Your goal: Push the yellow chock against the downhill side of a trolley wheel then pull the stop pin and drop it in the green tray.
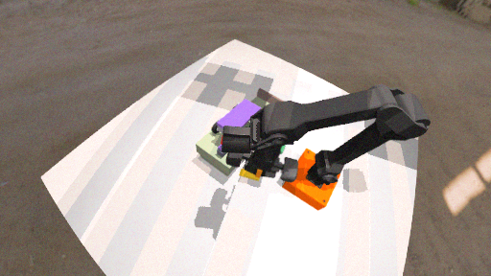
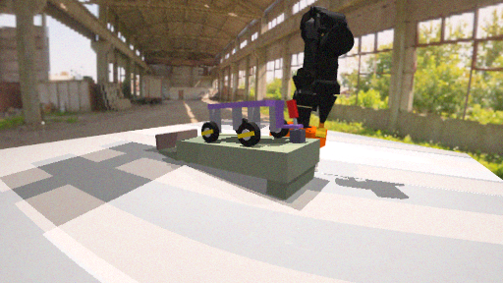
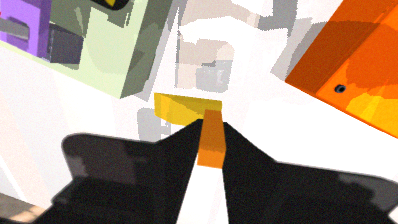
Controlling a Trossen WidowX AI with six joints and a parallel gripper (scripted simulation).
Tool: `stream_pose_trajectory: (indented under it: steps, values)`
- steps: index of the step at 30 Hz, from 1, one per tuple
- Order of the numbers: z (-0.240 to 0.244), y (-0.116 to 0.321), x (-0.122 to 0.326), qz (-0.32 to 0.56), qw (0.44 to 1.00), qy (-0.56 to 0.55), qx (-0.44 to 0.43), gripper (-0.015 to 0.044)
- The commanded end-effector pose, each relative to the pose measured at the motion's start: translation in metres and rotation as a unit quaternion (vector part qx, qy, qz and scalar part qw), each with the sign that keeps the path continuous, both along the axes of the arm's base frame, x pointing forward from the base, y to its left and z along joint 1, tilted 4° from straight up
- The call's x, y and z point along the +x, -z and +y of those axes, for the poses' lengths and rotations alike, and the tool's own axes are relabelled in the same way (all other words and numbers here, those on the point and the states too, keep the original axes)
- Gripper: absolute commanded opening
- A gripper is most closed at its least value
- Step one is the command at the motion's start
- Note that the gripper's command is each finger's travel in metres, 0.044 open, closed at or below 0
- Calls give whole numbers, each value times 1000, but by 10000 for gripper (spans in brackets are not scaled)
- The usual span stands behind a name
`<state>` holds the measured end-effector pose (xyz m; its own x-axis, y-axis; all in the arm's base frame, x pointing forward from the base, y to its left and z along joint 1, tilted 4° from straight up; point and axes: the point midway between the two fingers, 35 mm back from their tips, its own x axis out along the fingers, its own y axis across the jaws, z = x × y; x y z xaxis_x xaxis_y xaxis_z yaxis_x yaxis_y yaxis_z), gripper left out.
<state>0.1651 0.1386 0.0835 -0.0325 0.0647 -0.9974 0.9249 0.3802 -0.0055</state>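
The trolley point(image 1: 238, 114) point(image 2: 246, 104) point(image 3: 40, 30), purple with black wheels, stands on the pale green ramp point(image 1: 211, 153) point(image 2: 236, 157) point(image 3: 107, 65). The stop pin's red head point(image 2: 292, 108) shows at its uphill end; the arm hides most of it in the top view. The gripper point(image 2: 315, 126) point(image 3: 212, 131) is shut on the orange handle of the yellow chock point(image 1: 249, 174) point(image 2: 320, 132) point(image 3: 182, 109). It holds the chock in the air beyond the ramp's uphill end, clear of the ramp. The chock's black rubber is not visible. A small green patch point(image 1: 283, 149) beside the arm may be the tray, mostly hidden.
A dark block point(image 2: 297, 136) point(image 3: 66, 46) sits on the ramp's uphill end. A brown board point(image 1: 269, 96) point(image 2: 177, 139) stands at the downhill end. The orange robot base point(image 1: 304, 194) point(image 3: 370, 65) is near the gripper, and the arm spans above the table.
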Motion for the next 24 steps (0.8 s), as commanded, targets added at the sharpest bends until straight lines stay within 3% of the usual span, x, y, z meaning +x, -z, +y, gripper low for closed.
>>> stream_pose_trajectory:
  steps: [1,14,24]
  values:
    - [0,-14,2,-4,1000,-2,1,0]
    - [-2,-58,7,-4,1000,-2,1,0]
    - [-2,-62,7,-6,1000,-24,2,0]
